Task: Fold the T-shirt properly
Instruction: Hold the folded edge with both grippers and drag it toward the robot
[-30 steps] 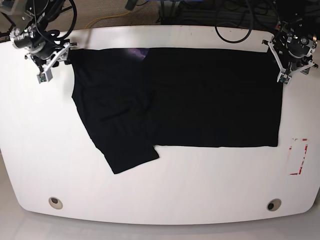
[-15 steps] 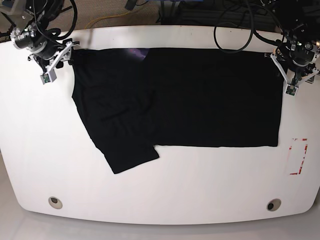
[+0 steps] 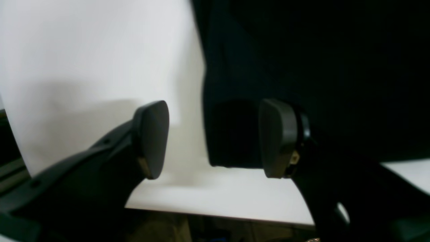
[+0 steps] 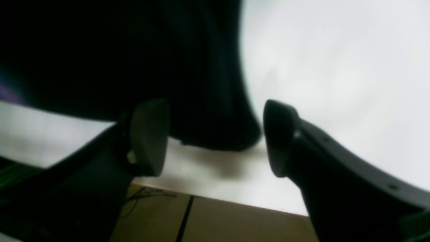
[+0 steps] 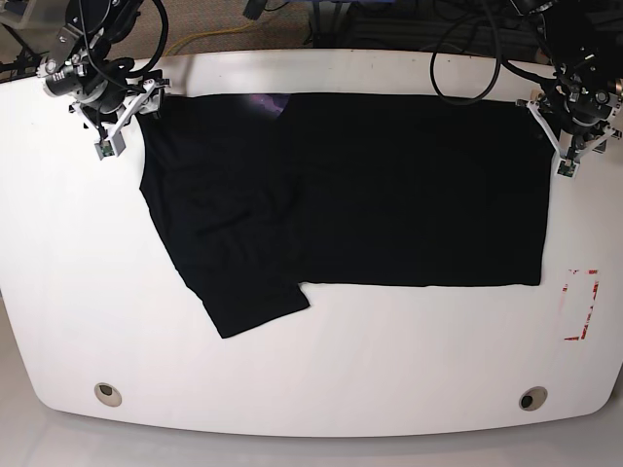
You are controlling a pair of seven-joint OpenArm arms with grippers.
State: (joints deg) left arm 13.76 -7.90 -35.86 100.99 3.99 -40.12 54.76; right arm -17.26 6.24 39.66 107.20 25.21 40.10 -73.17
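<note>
The black T-shirt (image 5: 389, 185) lies flat on the white table (image 5: 389, 370), folded into a wide rectangle, with a sleeve part sticking out at the lower left. A sliver of purple print (image 5: 268, 100) shows at its far edge. My left gripper (image 5: 564, 161) hovers at the shirt's far right corner. In the left wrist view it (image 3: 215, 139) is open, its jaws straddling the corner of the T-shirt (image 3: 319, 67). My right gripper (image 5: 109, 141) is at the far left corner. In the right wrist view it (image 4: 215, 137) is open, with the corner of the T-shirt (image 4: 117, 50) between its jaws.
A red marking (image 5: 581, 304) sits on the table near the right edge. Two round holes (image 5: 108, 394) (image 5: 532, 398) are near the front edge. Cables (image 5: 458, 39) hang behind the table's far edge, and the floor (image 4: 235, 222) shows past that edge.
The right gripper has opened wider and moved a little toward the shirt's far left corner. The left gripper has shifted slightly at the far right corner. The shirt has not moved.
</note>
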